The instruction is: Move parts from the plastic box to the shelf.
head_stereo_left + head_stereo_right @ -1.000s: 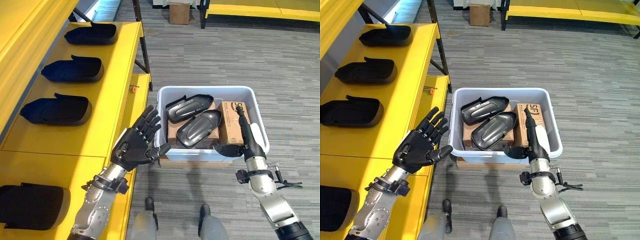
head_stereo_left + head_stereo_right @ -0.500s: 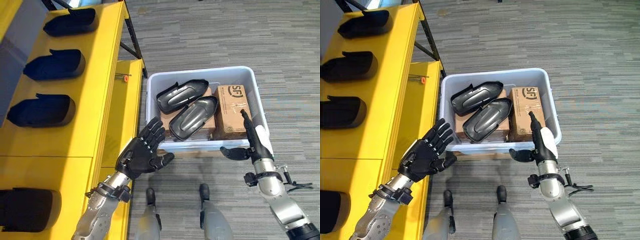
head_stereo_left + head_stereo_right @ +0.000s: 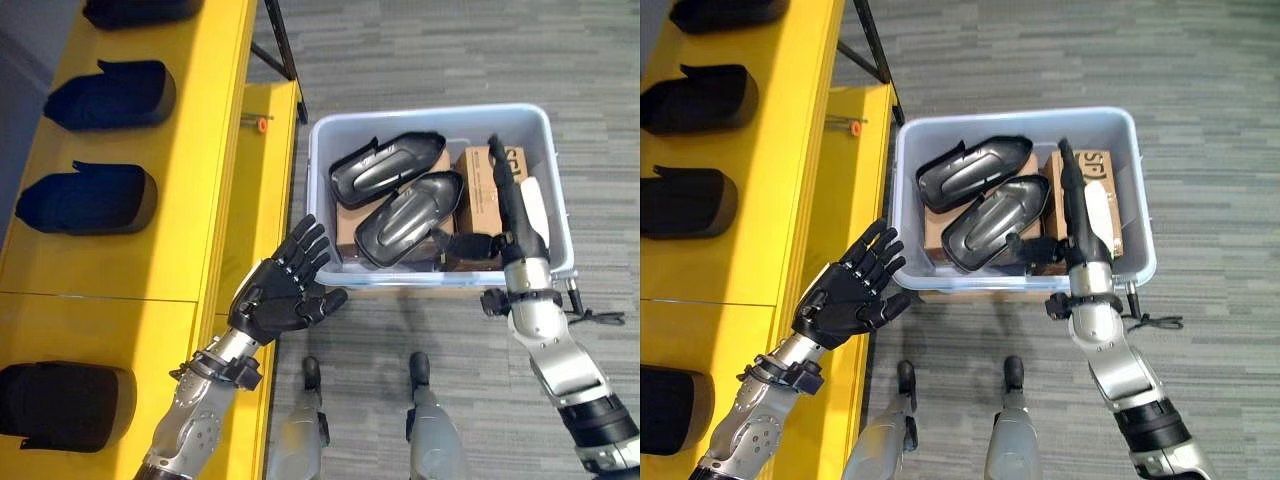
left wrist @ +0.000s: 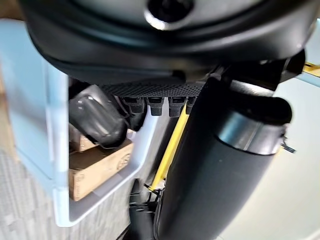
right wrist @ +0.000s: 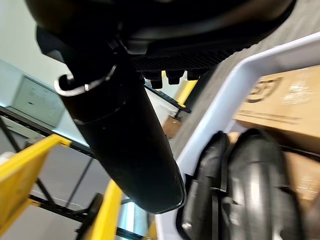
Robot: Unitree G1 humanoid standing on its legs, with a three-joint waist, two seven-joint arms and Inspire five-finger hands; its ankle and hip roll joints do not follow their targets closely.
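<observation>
Two black parts [image 3: 400, 190] lie in the plastic box [image 3: 325, 190] atop cardboard cartons [image 3: 478, 182]. Left robot hand [image 3: 280, 292] spread beside the yellow shelf [image 3: 215, 150]; right robot hand [image 3: 512, 215] straight-fingered above the box's near wall.

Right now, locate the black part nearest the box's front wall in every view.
Left eye: lower part, mid-box.
Right eye: same part, mid-box.
Left wrist: a dark rounded shape inside the box wall, likely a part; which one is unclear.
Right wrist: dark shell beside cardboard.
Shared landmark: plastic box.
</observation>
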